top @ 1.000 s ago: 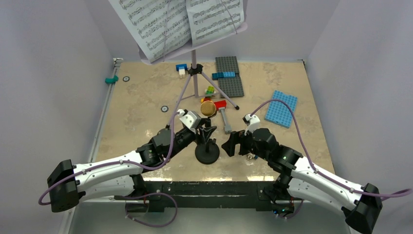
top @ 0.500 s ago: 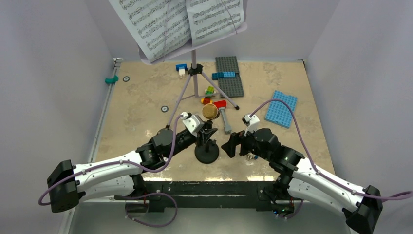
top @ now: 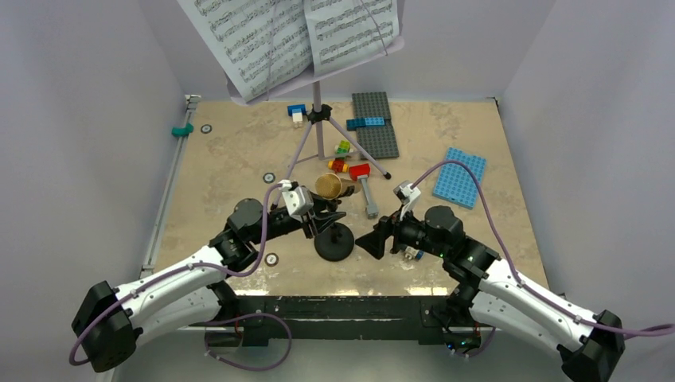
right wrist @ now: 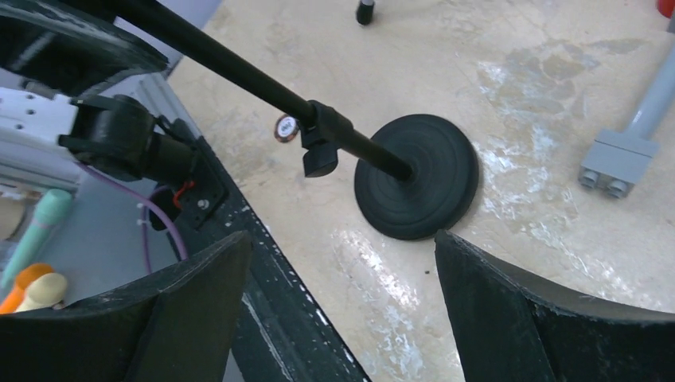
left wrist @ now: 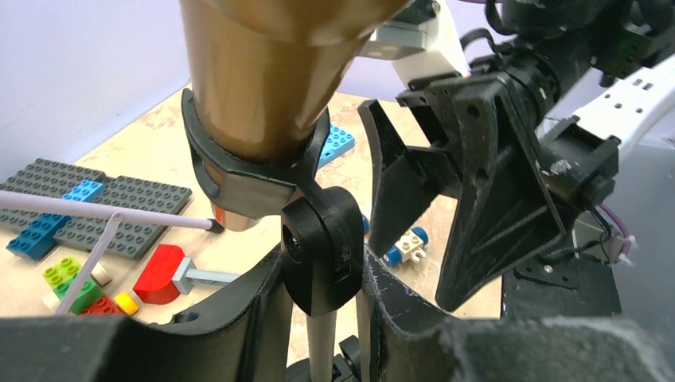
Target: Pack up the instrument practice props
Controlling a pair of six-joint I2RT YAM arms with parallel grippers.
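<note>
The small black mic stand (top: pixel 333 243) leans to the left, its round base (right wrist: pixel 418 175) low in the middle of the table. The gold-brown microphone (top: pixel 327 186) sits in the clip at its top (left wrist: pixel 263 72). My left gripper (top: pixel 325 216) is shut on the stand's black swivel joint (left wrist: pixel 322 255), just under the clip. My right gripper (top: pixel 374 239) hangs open to the right of the base, its fingers (right wrist: pixel 493 302) spread wide with nothing between them. At the back stands the lilac music stand (top: pixel 318 127) with white sheet-music pages (top: pixel 263 40) on it.
A red-headed grey toy hammer (top: pixel 364 185) lies just to the right of the microphone. Loose bricks (top: pixel 342 148), a dark grey baseplate (top: pixel 376 123) and a blue baseplate (top: pixel 460 177) lie further back. A small white and blue brick (top: pixel 411 254) lies under my right wrist. The table's black front rail (top: pixel 342 306) is close.
My left gripper has closed on the stand's joint and drawn back to the left, tipping the stand and microphone that way. My right gripper has turned slightly and stays open.
</note>
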